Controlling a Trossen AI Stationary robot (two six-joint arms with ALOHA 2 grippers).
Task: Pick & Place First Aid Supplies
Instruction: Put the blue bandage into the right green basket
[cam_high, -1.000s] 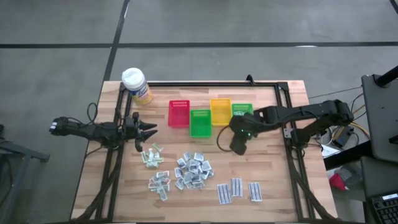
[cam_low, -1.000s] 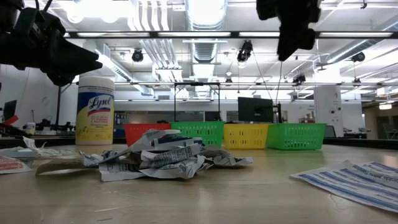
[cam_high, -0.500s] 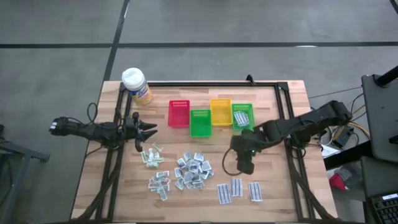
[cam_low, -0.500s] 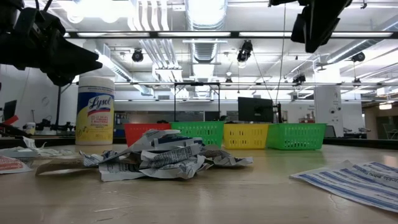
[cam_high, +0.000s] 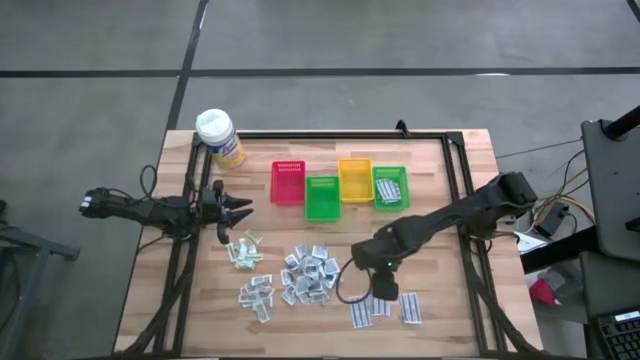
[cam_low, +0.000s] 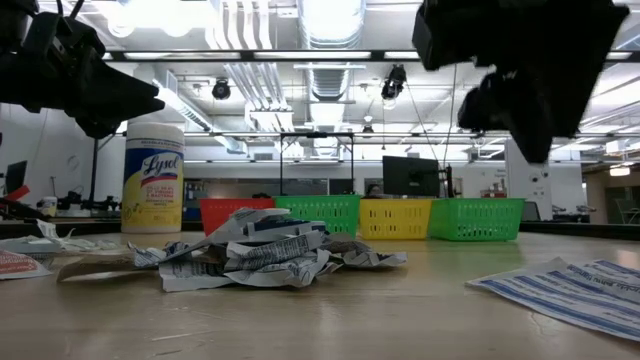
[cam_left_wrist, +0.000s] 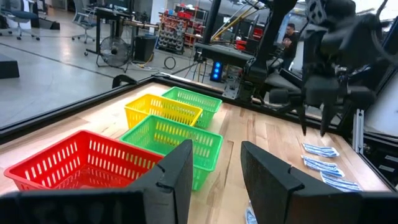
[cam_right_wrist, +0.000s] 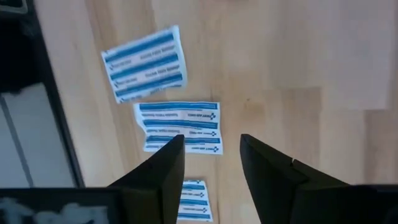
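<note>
With its fingers apart and empty, the right gripper (cam_high: 383, 293) should probably settle squarely over the middle blue-striped strips (cam_right_wrist: 180, 126) near the bench's front edge before closing.

Pale wood grain is shown by the surface (cam_high: 440, 290). White strips (cam_right_wrist: 180, 126) are banded with blue stripes. Red (cam_high: 287, 182), green (cam_high: 322, 198), yellow (cam_high: 354, 179) and green (cam_high: 390, 187) are seen on the bins; the bottle (cam_high: 222, 139) is yellow, capped white.

Four bins (cam_high: 322, 196) stand behind the packet piles (cam_high: 311, 274); striped strips (cam_high: 409, 308) lie right.
</note>
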